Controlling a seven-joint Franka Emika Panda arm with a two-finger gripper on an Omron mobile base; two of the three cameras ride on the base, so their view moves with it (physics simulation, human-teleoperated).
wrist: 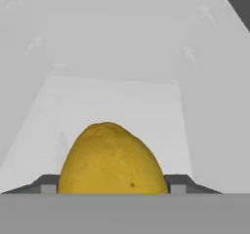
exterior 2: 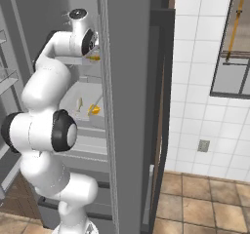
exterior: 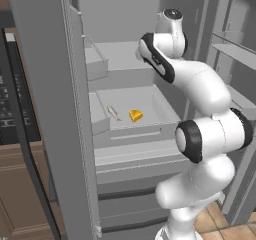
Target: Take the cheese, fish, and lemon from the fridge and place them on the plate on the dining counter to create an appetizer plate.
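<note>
Arm reaches deep into the open fridge (exterior: 150,59), hand on an upper shelf. In the hand view the lemon (wrist: 113,160) sits right between the two dark fingertips (wrist: 48,185), one tip pressed at each side of it, so the gripper (wrist: 113,189) reads as clamped on the lemon at a medium width. Lemon looks to rest on, or just off, the pale shelf floor; can't tell which. In the right base view a small yellow bit, the same lemon, peeks out just beside the wrist, at the edge of the fridge door.

Cheese (exterior: 135,115) lies on the lower shelf tray, untouched. Fish (exterior: 113,112) lies just left of it, near but apart, also untouched. Both also visible in the right base view, low on the same tray.

Progress, judged: early. None of the three items has left the fridge. Lemon pick is under way; grasp appears made, lift and carry to the plate not yet done. Left: bring the lemon out, drive to the dining counter, set it on the plate, then do the same for cheese and fish.
</note>
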